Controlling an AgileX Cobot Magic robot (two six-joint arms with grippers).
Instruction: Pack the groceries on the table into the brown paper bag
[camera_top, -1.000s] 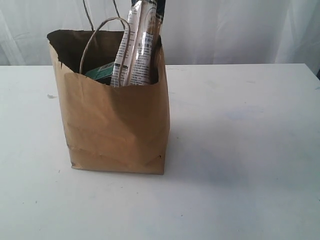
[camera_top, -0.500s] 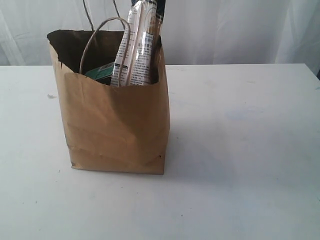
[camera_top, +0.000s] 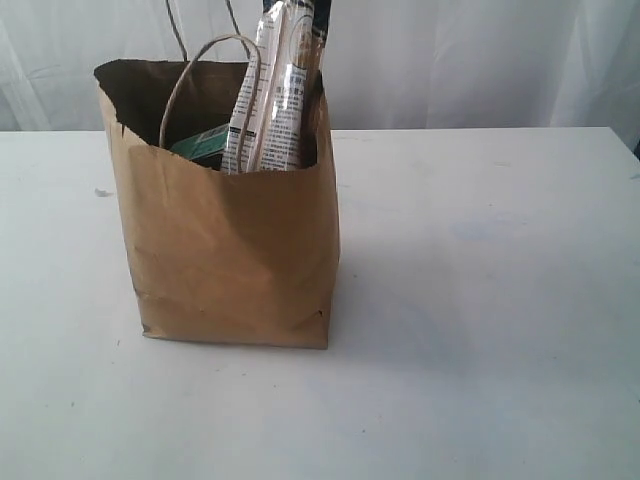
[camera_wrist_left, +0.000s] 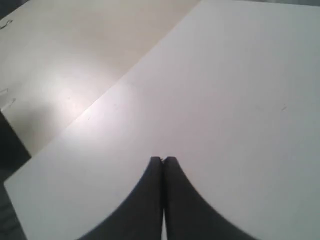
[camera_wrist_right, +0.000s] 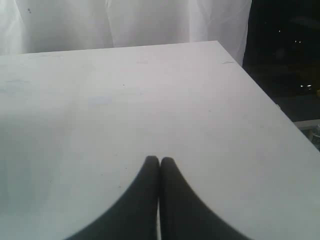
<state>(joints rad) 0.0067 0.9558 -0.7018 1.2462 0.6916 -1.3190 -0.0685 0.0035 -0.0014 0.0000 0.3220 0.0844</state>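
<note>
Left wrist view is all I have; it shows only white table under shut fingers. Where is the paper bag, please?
Observer: The brown paper bag stands upright on the table, left of the middle in the exterior view.
Operator: Is anything inside it?
Observer: Yes, the long white-black twin packet sticks up out of its mouth.
Operator: And the right gripper?
Observer: The right gripper is shut and holds nothing, above bare table.
</note>
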